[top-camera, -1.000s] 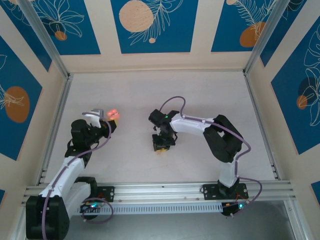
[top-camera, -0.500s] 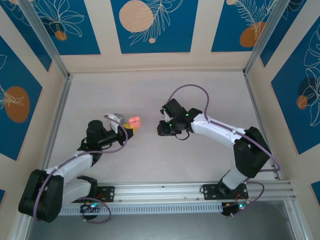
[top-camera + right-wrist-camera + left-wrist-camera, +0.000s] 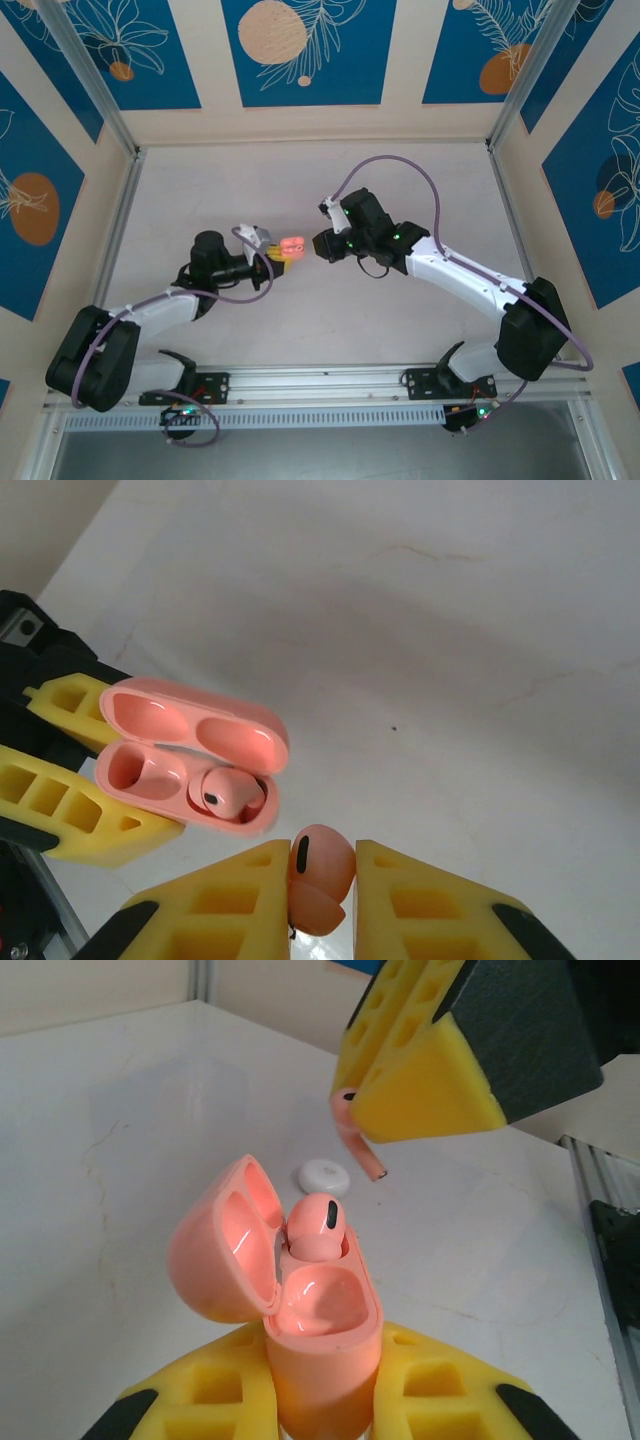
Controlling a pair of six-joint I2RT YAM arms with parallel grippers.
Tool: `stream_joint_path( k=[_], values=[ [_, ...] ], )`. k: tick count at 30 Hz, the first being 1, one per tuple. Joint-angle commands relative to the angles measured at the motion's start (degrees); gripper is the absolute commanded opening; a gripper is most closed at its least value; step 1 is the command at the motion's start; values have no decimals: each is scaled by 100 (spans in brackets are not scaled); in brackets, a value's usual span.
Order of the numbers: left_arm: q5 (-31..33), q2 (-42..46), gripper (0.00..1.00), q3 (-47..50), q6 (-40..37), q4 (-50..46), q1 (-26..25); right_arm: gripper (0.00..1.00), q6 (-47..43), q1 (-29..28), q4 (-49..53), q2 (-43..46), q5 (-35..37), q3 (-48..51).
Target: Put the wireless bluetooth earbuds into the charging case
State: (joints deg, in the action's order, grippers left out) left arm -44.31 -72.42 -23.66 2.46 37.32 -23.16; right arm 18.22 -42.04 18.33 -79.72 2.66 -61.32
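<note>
The salmon-pink charging case (image 3: 320, 1330) stands upright in my left gripper (image 3: 322, 1385), which is shut on its lower body. Its lid (image 3: 220, 1245) is swung open to the left. One earbud (image 3: 318, 1228) sits in the far socket; the near socket is bare. My right gripper (image 3: 322, 868) is shut on the other earbud (image 3: 320, 875), pinched between the yellow pads. It hangs just beside the open case (image 3: 190, 760). From above, the case (image 3: 292, 245) sits between the left gripper (image 3: 272, 255) and the right gripper (image 3: 322, 245), mid-table.
A small white oval piece (image 3: 323, 1174) lies on the white tabletop (image 3: 400, 180) beyond the case. Aluminium rails (image 3: 330, 380) run along the near edge and the sides. Patterned blue walls enclose the table.
The left gripper has carried the open case rightward to mid-table. The right gripper has lifted off the table with the earbud and turned to meet the case.
</note>
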Motion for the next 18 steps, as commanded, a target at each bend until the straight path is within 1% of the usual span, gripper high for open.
stream_joint_path(
  k=[1,8,18],
  values=[
    [-406,-61,13,-230,-254,229,-102,19,-620,-89,-512,217,-237,61],
    [-396,-75,13,-297,-342,162,-171,19,-1123,-338,-784,198,-387,-82],
    [-315,15,13,-343,-291,87,-216,19,-1207,-563,-1024,-7,-486,-220]
  ],
)
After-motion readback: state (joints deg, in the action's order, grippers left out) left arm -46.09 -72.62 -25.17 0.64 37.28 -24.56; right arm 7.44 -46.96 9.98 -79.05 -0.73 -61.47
